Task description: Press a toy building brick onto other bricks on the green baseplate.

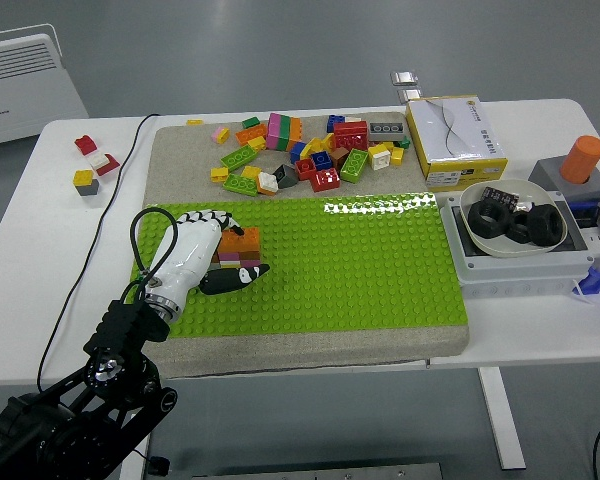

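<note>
A green studded baseplate (360, 260) lies on a grey mat at the table's middle. At its left part stands a small stack of bricks, orange on top of pink and brown ones (241, 245). My left hand (195, 255), white with black fingers, lies on the baseplate against the stack's left side. Its fingers curl over the orange brick's top and its thumb (235, 277) lies in front of the stack. Loose coloured bricks (300, 152) lie in a heap on the mat behind the baseplate. My right hand is out of view.
A yellow and white box (453, 138) stands at the back right. A grey tray with a white bowl of black rings (513, 222) stands right of the baseplate, with an orange cylinder (583, 158) behind it. A few bricks (90, 165) lie at the far left. A black cable (100, 215) crosses the left table.
</note>
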